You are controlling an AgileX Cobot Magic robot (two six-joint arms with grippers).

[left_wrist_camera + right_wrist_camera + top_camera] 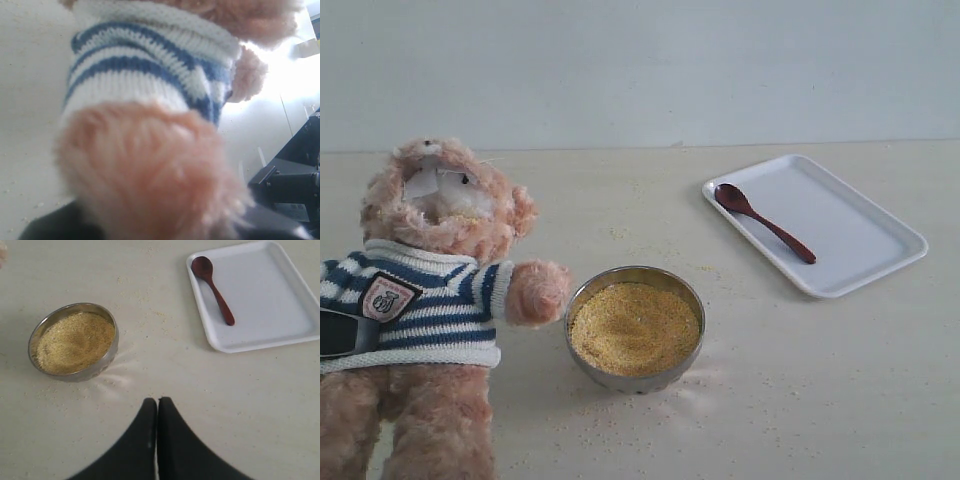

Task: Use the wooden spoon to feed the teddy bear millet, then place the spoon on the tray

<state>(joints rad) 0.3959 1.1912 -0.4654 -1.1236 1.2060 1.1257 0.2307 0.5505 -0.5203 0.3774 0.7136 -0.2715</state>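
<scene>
On the tray, along its left edge, lies the wooden spoon, bowl end far and handle slanting nearer and rightward. The right gripper, pressed together and empty over the counter, is the nearer one. The left gripper seems clamped on the teddy bear.
</scene>
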